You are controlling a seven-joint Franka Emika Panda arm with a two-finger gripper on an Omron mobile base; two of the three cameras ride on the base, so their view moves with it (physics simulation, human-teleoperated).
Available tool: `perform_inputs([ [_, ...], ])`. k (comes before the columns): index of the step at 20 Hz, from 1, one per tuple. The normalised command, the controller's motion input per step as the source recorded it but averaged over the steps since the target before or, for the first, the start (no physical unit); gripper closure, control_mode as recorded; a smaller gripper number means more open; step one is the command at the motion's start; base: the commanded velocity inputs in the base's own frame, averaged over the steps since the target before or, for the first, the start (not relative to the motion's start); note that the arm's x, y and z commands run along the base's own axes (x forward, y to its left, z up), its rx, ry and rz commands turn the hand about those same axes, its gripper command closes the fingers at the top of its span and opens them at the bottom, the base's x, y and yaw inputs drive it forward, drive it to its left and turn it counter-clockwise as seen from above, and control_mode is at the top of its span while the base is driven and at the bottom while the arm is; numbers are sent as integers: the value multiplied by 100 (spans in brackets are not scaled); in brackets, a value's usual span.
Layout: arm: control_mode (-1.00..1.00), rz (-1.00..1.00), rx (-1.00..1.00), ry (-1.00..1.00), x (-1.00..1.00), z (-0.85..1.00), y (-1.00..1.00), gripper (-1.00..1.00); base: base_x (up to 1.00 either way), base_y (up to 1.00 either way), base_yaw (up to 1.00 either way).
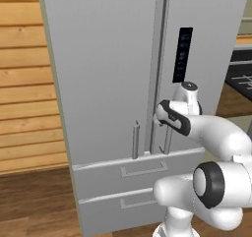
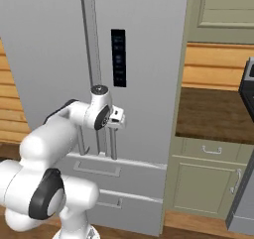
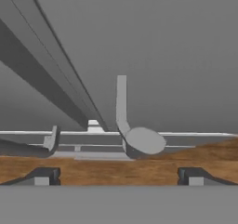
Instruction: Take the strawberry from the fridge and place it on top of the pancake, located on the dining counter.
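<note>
Fingers spread as wide as they go and holding nothing, poised close in front of the right door's bar handle, near its upper end, just right of the seam between the two shut upper doors of the fridge. Likely a stiff, smooth bar on a heavy, sealed door, so best taken squarely across the bar, gripped firmly against slipping, and pulled in an arc rather than straight back. Strawberry presumably inside behind the doors (nothing of it visible yet), soft and easily bruised when its turn comes.
</note>
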Motion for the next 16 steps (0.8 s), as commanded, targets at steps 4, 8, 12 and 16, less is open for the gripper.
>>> perform_inputs([
  [4, -100, 0, 0, 0, 19, -14, -12, -100, 0, 0, 0],
  [8, -100, 0, 0, 0, 15, -13, -12, -100, 0, 0, 0],
  [12, -100, 0, 0, 0, 19, -14, -14, -100, 0, 0, 0],
  [16, -100, 0, 0, -1, 24, -7, 0, -100, 0, 0, 0],
])
